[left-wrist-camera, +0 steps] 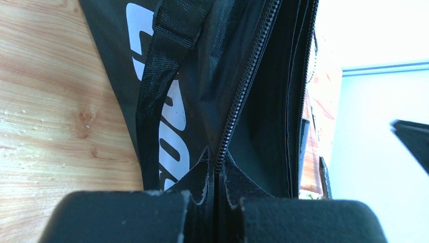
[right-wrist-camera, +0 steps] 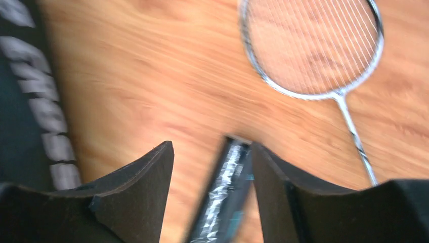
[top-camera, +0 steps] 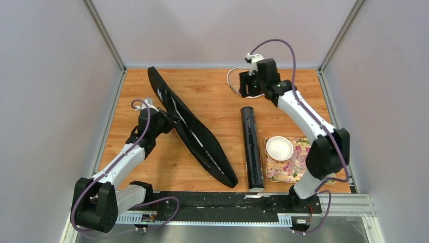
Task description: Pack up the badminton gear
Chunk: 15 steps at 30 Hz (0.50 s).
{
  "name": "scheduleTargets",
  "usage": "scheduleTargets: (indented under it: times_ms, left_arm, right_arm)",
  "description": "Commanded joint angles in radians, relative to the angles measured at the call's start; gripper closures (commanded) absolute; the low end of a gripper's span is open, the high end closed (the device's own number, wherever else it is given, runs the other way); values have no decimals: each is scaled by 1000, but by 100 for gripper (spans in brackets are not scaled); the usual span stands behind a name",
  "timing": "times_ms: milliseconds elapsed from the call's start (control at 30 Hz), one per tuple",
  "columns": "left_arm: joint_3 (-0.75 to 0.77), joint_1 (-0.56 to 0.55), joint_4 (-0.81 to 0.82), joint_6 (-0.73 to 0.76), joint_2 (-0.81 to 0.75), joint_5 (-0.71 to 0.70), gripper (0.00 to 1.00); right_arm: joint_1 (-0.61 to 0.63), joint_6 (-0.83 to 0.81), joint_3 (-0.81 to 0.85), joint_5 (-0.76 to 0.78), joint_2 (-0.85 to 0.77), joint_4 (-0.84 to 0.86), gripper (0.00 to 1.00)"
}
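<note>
The thin silver racket (right-wrist-camera: pixel 309 48) lay on the wooden counter (top-camera: pixel 212 101) at the top middle of the overhead view. In the right wrist view its round head sat upper right and its shaft ran down to the lower right, just beside the right pincer (right-wrist-camera: pixel 212 147), which was spread apart and held nothing. That arm was far nearer. The left pincer (left-wrist-camera: pixel 216 169) was clamped on the zip edge of the black lettered racket bag (top-camera: pixel 202 142) at the left.
</note>
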Motion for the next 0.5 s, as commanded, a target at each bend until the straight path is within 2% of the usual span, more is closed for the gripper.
scheduleTargets:
  times_ms: [0,100,133,300,467]
  left_arm:
    - [50,-7,0,-2,23,35,100]
    - [66,-6,-4,-7,54,55,100]
    - [69,-7,-4,-7,68,62,100]
    - [89,-6,-6,-10,111,112,100]
    - [107,-6,-3,-20,163,155,100]
  right_arm:
    - [-277,-192,41,-309,170,-61,41]
    - [-410,-275,109,-342,247,-78,39]
    - [-452,-293,155,-333,302,-158,40]
    - [-515,-396,195,-181,392,-219,40]
    - [-555,-439,164,-228,442,-173,40]
